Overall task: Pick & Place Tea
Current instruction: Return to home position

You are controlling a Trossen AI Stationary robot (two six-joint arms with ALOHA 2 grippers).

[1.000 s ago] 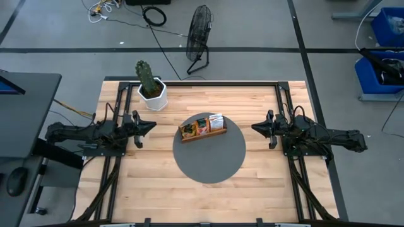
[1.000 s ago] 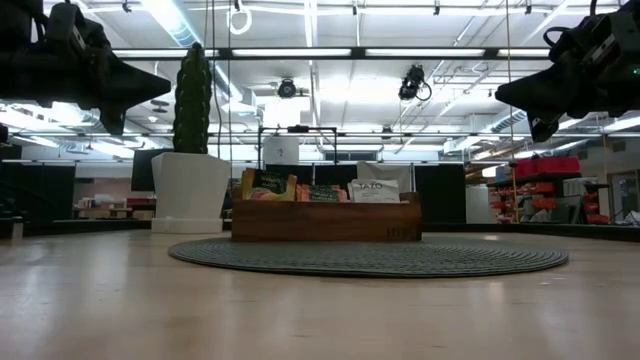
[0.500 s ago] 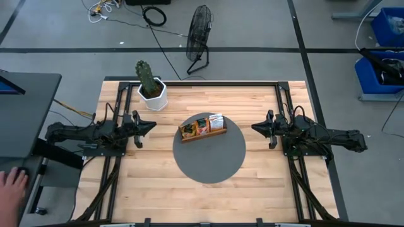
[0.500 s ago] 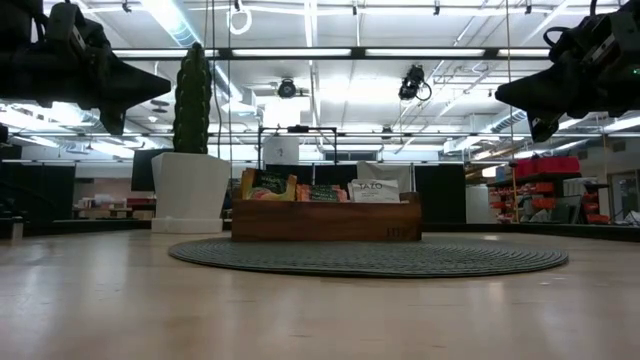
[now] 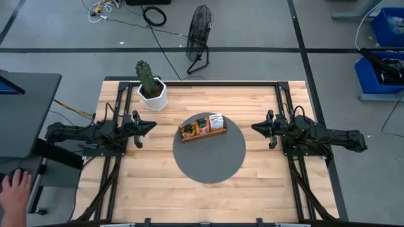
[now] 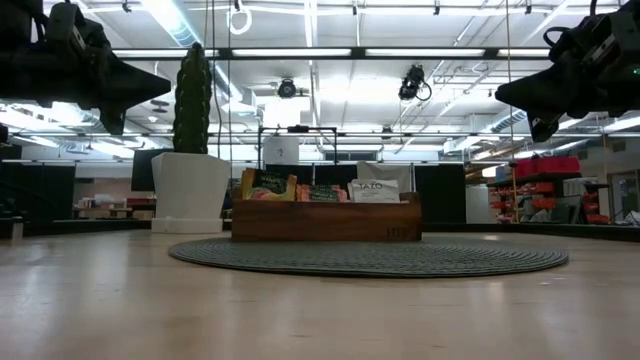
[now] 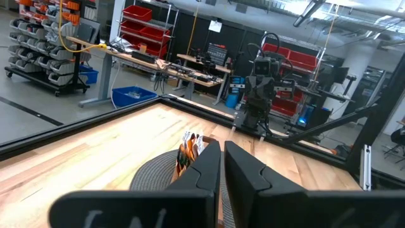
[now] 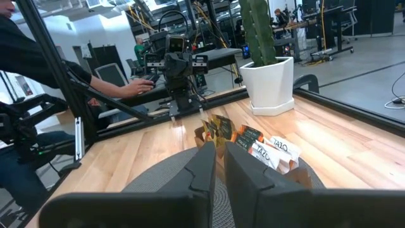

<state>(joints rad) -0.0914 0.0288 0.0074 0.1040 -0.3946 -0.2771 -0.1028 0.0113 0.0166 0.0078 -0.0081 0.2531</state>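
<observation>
Well off the wooden tray (image 5: 203, 135) of tea (image 5: 215, 120), left gripper (image 5: 149, 126) and right gripper (image 5: 255, 128) hang clenched empty; stray swings could tip it

Tea (image 6: 310, 190): lower halves hidden behind front wall of tray (image 6: 325, 220) in low view; count and print too small to tell from above.
Tray, left wrist view: mostly hidden behind left gripper (image 7: 221, 144).
Cactus (image 8: 258, 31), near tray: top cut off in right wrist view.
Hand (image 5: 14, 189), well apart from tray: cut by edge of high view.
</observation>
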